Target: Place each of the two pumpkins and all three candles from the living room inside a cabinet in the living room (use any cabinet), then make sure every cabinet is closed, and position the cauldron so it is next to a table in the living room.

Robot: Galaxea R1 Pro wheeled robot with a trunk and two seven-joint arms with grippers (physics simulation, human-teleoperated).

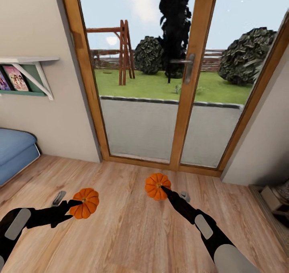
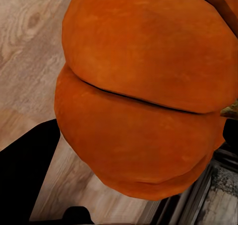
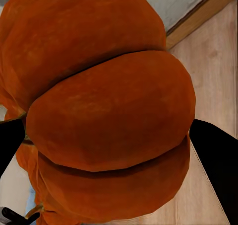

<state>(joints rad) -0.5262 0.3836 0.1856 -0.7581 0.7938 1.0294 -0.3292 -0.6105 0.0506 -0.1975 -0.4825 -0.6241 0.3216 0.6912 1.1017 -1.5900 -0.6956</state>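
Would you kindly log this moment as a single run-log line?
left claw: holds pumpkin | right claw: holds second pumpkin | both carried above wood floor | facing glass patio door

Light wood plank floor (image 1: pixel 132 224), blue couch (image 1: pixel 14 152) at its edge

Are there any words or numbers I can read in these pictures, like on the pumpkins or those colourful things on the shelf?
No readable text anywhere.
Picture covers on the wall shelf: colourful, any lettering too blurred to read.
Left pumpkin, held by the left gripper: no writing.
Right pumpkin, held by the right gripper: no writing.
Glass door: no sign or label.
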